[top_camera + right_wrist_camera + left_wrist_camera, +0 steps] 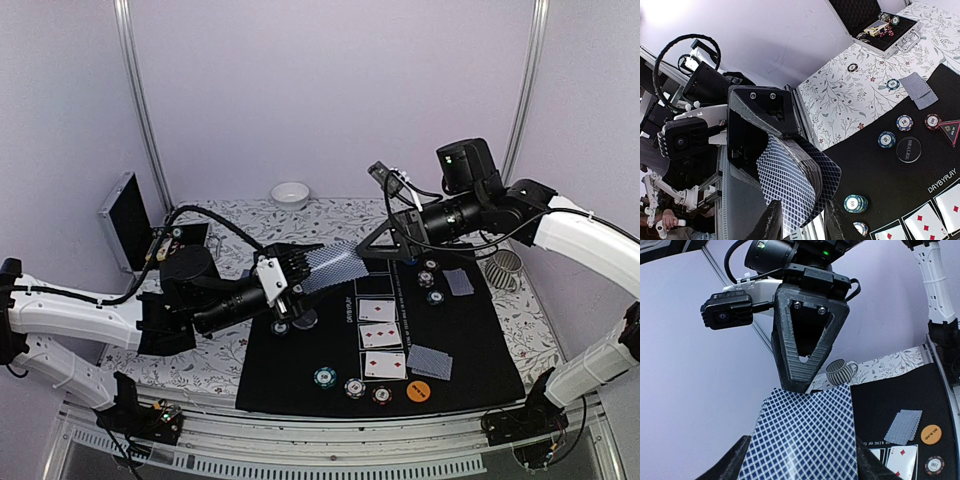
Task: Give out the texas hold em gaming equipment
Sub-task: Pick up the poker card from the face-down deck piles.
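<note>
Gripping card deck (332,267) in L pincer (297,278), R pincer (364,250) straddling its edge, grip unclear, chips (353,386) on mat (480,340) below

Blue-backed deck (330,268) hanging mid-air, left of centre; three face-up diamond cards (380,337) and chips (354,386) lying nearer.

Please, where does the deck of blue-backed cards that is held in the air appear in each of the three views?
Top external: the deck is near the centre, over the far left corner of the black mat.
Left wrist: the deck fills the lower centre.
Right wrist: the deck is at lower centre-left.
Shared landmark: the face-up diamond cards on the mat.
</note>
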Motion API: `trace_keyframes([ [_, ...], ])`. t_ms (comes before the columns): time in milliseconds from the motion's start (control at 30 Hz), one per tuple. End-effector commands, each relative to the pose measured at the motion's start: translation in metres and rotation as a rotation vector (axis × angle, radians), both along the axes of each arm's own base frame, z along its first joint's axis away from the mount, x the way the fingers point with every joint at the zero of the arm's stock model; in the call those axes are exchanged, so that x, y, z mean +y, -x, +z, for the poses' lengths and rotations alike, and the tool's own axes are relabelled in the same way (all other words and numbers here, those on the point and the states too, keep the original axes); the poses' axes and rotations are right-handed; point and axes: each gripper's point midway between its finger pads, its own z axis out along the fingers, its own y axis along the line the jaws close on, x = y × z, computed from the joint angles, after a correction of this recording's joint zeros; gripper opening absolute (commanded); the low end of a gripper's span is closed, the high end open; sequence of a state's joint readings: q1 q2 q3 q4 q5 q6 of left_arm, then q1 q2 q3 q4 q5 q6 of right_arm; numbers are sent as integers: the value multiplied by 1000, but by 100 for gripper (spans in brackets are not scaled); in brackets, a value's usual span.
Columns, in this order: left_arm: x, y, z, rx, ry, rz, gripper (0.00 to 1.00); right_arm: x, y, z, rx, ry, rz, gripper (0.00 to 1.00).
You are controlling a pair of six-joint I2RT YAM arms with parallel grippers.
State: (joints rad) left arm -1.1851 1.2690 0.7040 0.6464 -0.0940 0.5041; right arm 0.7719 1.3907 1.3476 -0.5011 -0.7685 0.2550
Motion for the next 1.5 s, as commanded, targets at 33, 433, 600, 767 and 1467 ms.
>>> trace_keyframes([
  [33, 2, 5, 9, -16, 37, -11, 60, 5, 2, 1, 21, -34, 29, 32],
  [433, 1, 4, 10, -18, 36, -11, 60, 8, -1, -5, 29, -28, 33, 25],
  [600, 1, 5, 11, -21, 43, -13, 60, 11, -2, -11, 49, -18, 36, 24],
  [767, 2, 5, 10, -17, 36, -12, 60, 7, -6, -6, 25, -19, 1, 4],
  [1467, 30, -2, -13, 44, 71, 80, 60, -85, -64, 69, -119, -156, -232, 2],
])
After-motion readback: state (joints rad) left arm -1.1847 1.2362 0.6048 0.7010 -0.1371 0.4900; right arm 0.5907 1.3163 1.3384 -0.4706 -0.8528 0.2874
